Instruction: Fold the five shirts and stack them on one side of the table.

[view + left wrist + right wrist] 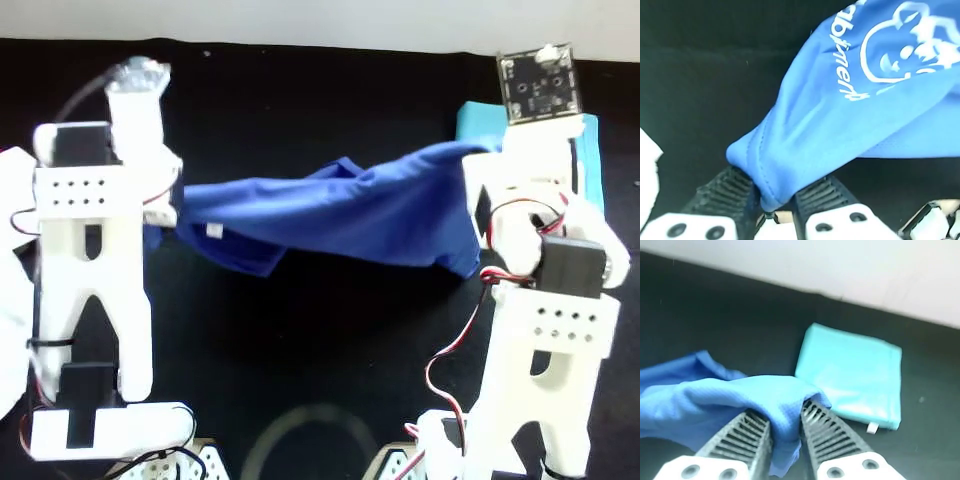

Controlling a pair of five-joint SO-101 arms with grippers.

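our left gripper [772,197] has its ribbed fingers pressed together on a bunched corner of the blue shirt [840,130], with the cloth squeezed into a rounded fold just past the fingertips. from there the fabric fans out wide and away from the gripper, showing white print on its face.

our right gripper [785,422] is closed the same way on the opposite end, and a hump of blue cloth drapes over and between its pads.

from above, the shirt hangs as a long band between the two pinches. its long axis runs side to side across the dark table [330,340], and the middle sags with a loose flap drooping toward the arm bases. each gripper sits at one end of that axis, so the cloth lies inward from both and neither arm has it alone.

just beyond the right gripper, toward the far right corner of the table, a turquoise shirt [852,375] lies already folded flat. the blue cloth overlaps its near left edge in the right wrist view, and from above the blue end overlaps its edge too. we judge that this marks the stacking side, and the right arm is much the nearer to it.

the coming move likely turns on keeping both ends level and the band taut along that side-to-side line while we lower it to the table for folding. if one end dips, the sagging flap could crumple under it.
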